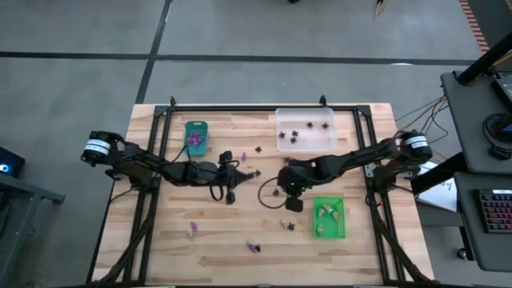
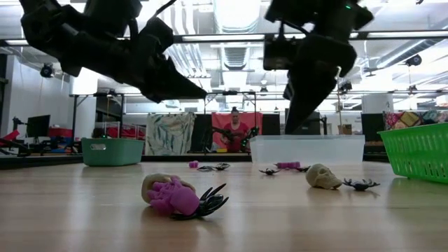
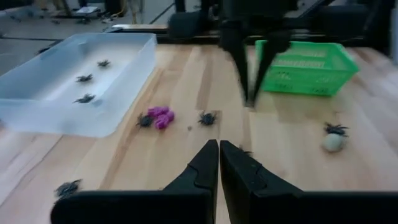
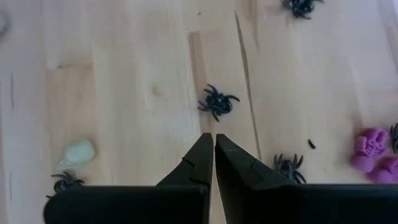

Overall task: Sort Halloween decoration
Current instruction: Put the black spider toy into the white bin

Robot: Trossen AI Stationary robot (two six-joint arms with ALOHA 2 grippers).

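Halloween decoration trinkets lie loose on the wooden table: a black spider (image 4: 217, 101) just beyond my right gripper (image 4: 209, 138), purple skulls (image 4: 372, 152), a cream skull (image 4: 78, 152) and more spiders (image 4: 287, 167). My right gripper (image 1: 278, 190) is shut on nothing and hangs slanting down above mid-table. My left gripper (image 3: 219, 145) is also shut and holding nothing. It hovers left of centre (image 1: 254, 172), pointing toward the right gripper (image 3: 249, 93). Purple pieces (image 1: 194, 141) lie in the teal tray, spiders (image 1: 295, 136) in the clear tray, cream pieces (image 1: 326, 212) in the green tray.
The teal tray (image 1: 196, 134) stands at the far left, the clear tray (image 1: 306, 128) at the far right, the green tray (image 1: 329, 218) at the near right. Loose trinkets lie near the front (image 1: 190, 230), (image 1: 254, 247). A black frame (image 1: 264, 106) borders the table.
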